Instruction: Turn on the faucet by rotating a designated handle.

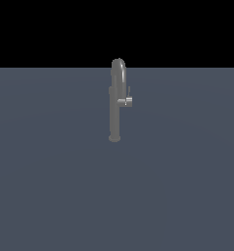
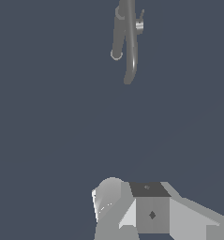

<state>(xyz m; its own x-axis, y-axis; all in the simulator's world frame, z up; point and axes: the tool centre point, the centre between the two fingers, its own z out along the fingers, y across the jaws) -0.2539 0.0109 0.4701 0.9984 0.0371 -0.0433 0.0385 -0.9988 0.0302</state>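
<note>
- The faucet (image 1: 115,105) stands upright at the exterior view's centre, on the grey floor (image 1: 50,186).
- The handle (image 1: 128,101) juts toward the exterior view's right.
- The gripper (image 2: 132,211): far from the faucet; whether released or clenched, I cannot tell.

Stood upright on the flat grey-blue floor (image 1: 50,186): the faucet (image 1: 115,110), slim grey column, arched top curling over, small round base. Jutted from the column toward the exterior view's right: the handle (image 1: 128,100), thin lever pointing up
</note>
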